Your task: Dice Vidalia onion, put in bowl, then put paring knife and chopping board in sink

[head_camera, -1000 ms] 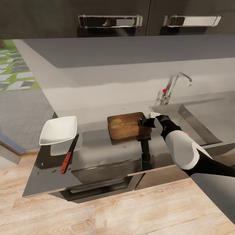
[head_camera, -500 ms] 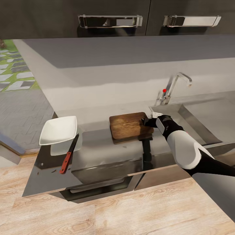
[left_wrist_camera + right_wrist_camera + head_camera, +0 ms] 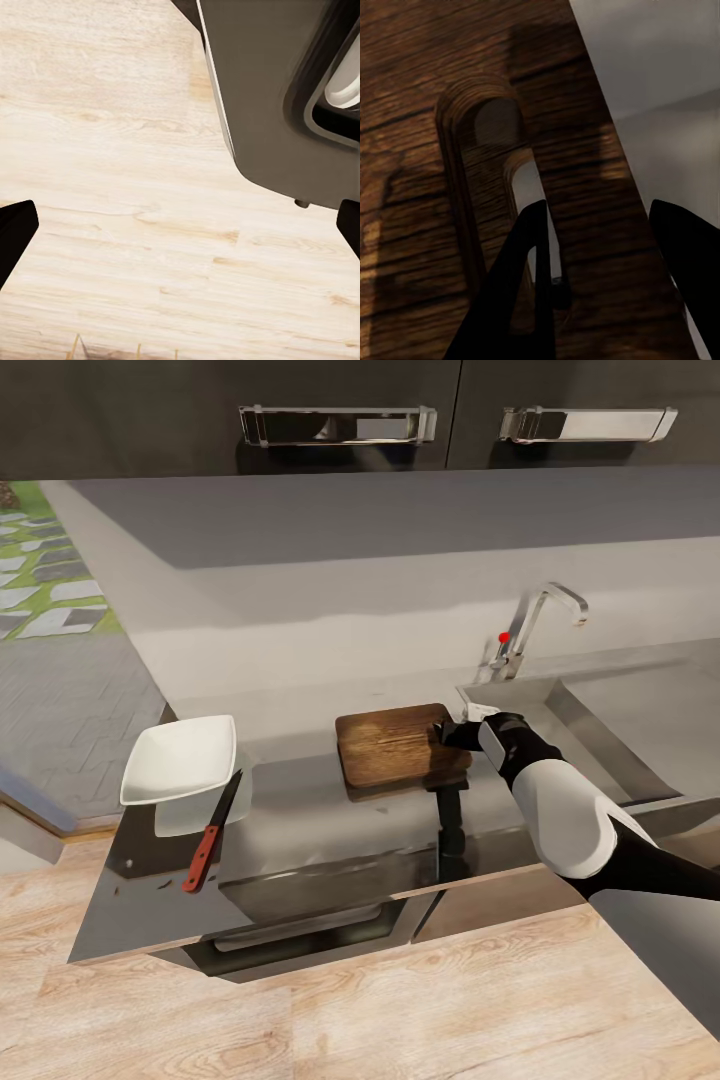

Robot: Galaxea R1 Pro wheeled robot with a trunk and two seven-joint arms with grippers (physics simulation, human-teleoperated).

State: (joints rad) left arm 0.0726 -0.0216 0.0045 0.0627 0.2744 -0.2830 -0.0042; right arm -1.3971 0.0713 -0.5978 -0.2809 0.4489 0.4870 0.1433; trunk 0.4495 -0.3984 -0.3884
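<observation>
Chopping board shifted toward sink

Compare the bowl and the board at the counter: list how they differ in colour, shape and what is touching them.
The bowl is white; the board is dark brown wood with grain. The bowl is a shallow square dish with raised walls; the board is a flat slab with a slot handle. The right tool grips the board's edge by the sink; no tool is at the bowl, which has a knife beside it. The bowl sits on the grey counter; the board is held just above it.
</observation>
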